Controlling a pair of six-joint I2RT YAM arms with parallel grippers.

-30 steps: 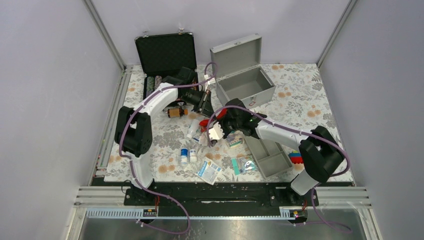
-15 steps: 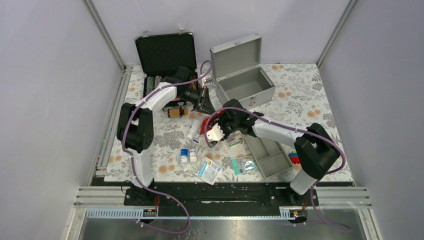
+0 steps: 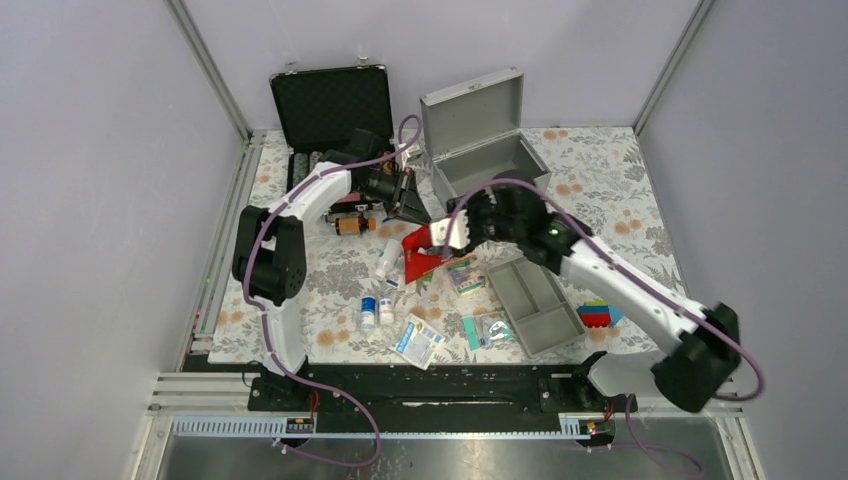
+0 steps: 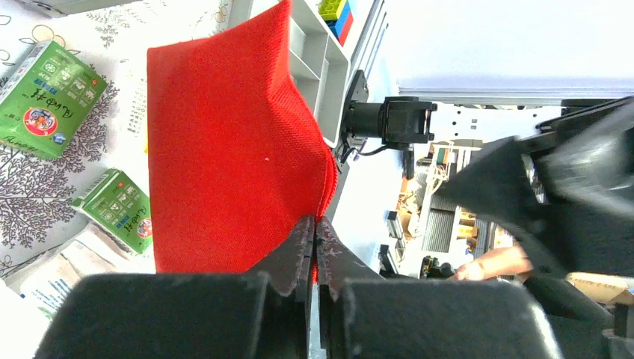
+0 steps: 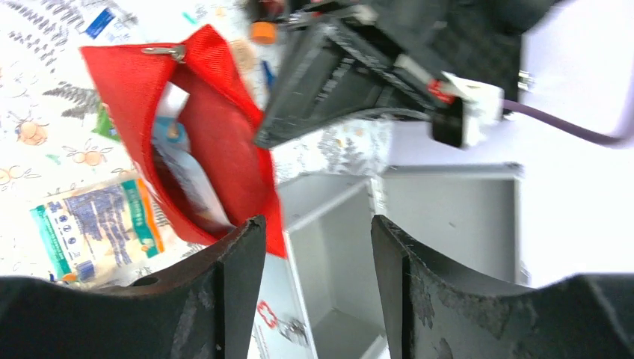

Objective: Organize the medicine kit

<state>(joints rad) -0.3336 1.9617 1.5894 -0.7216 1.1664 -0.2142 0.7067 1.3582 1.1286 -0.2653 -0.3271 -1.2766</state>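
Evidently little is packed: the medicine kit (image 3: 492,168) stands empty, the left gripper (image 4: 314,226) clamps the red pouch (image 4: 224,149), the right gripper (image 5: 317,224) gapes.

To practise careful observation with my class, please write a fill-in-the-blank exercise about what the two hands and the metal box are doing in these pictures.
The left hand is shut on the edge of a pouch coloured ___.
The right hand has its fingers apart and grips ___.
The hinged lid of the metal box stands ___.
Missing words: red; nothing; open.
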